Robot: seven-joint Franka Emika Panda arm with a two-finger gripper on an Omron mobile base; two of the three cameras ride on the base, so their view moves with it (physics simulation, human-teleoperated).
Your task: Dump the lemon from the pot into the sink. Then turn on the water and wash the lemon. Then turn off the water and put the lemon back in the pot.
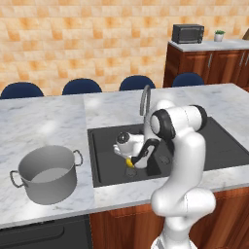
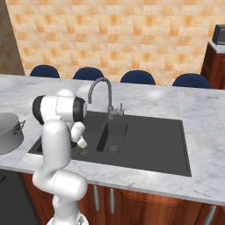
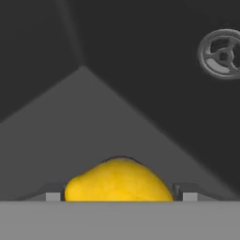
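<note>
The yellow lemon [image 3: 117, 180] sits between my two fingertips, which press on its sides; the gripper [image 3: 119, 197] is shut on it. From the left base view, the gripper [image 1: 129, 163] reaches down into the dark sink [image 1: 104, 141], holding the lemon [image 1: 129, 161] right above a round drain [image 1: 131, 171]. Whether the lemon rests on the basin floor I cannot tell. The grey pot [image 1: 46, 175] stands upright on the marble counter left of the sink, its pale inside bare. No water runs from the faucet [image 1: 144, 99].
The arm's white elbow is raised high over the back of the sink. In the right base view, the faucet [image 2: 103, 85] curves over the divider between the basins, with the pot [image 2: 9, 127] at the far left. Blue chairs [image 1: 81, 86] line the counter's far side.
</note>
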